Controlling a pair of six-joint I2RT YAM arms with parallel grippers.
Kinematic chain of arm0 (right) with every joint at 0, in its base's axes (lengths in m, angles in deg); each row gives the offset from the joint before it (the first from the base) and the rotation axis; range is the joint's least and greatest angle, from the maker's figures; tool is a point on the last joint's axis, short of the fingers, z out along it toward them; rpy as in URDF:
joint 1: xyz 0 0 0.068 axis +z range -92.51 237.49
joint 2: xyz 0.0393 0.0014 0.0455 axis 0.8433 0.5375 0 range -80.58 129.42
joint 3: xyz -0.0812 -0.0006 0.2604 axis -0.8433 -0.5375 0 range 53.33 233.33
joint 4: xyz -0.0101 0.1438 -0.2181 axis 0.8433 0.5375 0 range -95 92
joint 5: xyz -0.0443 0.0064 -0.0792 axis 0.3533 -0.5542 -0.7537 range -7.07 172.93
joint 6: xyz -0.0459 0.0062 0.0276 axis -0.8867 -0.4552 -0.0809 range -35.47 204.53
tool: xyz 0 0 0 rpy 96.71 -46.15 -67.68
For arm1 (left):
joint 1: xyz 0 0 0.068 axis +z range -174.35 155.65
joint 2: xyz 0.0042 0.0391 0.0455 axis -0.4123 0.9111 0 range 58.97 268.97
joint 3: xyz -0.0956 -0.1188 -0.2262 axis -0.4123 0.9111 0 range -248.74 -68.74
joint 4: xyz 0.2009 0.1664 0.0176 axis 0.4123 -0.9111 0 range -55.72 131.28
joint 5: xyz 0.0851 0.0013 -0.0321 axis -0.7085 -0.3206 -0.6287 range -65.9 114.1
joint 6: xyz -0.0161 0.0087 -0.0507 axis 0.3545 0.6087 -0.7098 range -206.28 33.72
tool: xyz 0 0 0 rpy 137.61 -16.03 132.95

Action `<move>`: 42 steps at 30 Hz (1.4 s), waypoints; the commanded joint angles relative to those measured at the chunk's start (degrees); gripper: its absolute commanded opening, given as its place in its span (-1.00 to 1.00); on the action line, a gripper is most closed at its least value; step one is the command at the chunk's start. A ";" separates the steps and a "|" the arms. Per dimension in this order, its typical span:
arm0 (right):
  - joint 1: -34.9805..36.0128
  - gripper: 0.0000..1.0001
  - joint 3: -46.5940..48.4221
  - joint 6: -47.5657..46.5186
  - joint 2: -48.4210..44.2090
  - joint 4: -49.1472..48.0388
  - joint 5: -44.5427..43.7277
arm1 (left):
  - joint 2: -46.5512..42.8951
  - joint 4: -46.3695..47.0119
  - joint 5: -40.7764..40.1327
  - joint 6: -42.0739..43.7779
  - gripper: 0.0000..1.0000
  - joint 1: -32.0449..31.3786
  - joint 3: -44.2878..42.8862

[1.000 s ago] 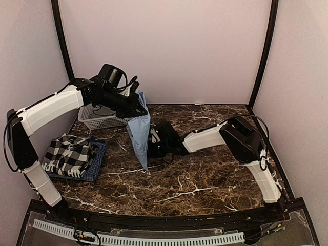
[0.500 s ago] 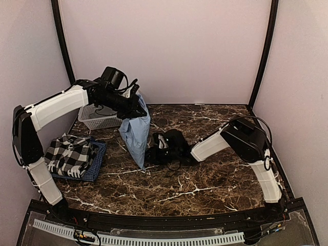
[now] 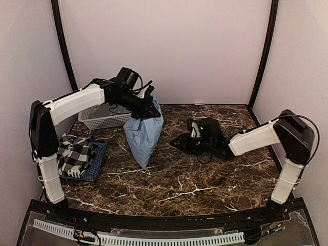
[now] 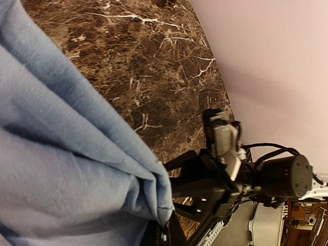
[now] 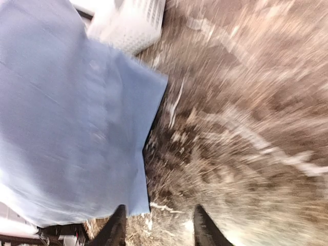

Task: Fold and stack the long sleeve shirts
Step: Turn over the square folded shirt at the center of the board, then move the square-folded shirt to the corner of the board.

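The light blue shirt [image 3: 143, 136] hangs in the air over the back left part of the marble table [image 3: 205, 179]. It is bunched at the top and tapers to a point that reaches down close to the tabletop. My left gripper [image 3: 151, 105] is clamped tight on that bunched upper edge and carries the whole garment. In the left wrist view the cloth [image 4: 61, 128] gathers into folds right where my fingers pinch it.

A second ago my right gripper [image 3: 179, 142] sat low and right up against the hanging shirt. Now it has pulled away to the right and stands well apart from the cloth. Its jaws have spread, and the right wrist view shows only bare marble between its fingers [image 5: 120, 225]. It holds nothing. Meanwhile my left arm has carried the shirt a little to the right, and the cloth now hangs wider.

I judge that the shirt now hangs from one hold only. It is neither spread flat nor folded, so this piece is far from done.

Just behind the shirt stands the white lattice basket [image 3: 100, 122]. At the left edge lies a black-and-white checked shirt [image 3: 72, 156], folded on top of a dark blue shirt [image 3: 97, 164], which is the stack so far.

I can read no brand, label or writing anywhere.
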 commanded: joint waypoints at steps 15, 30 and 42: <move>-13.22 0.68 -11.64 -17.16 -36.87 32.26 -16.13 | 29.21 7.00 0.44 -11.31 0.27 -13.32 -37.62; -20.16 0.39 -5.63 -24.38 -18.25 31.35 -8.60 | 3.78 12.29 -7.75 -9.53 0.05 -5.42 9.31; -20.95 0.16 -2.91 -25.88 -8.17 31.05 -7.75 | 1.62 21.17 -5.52 -11.74 -0.01 -4.96 27.28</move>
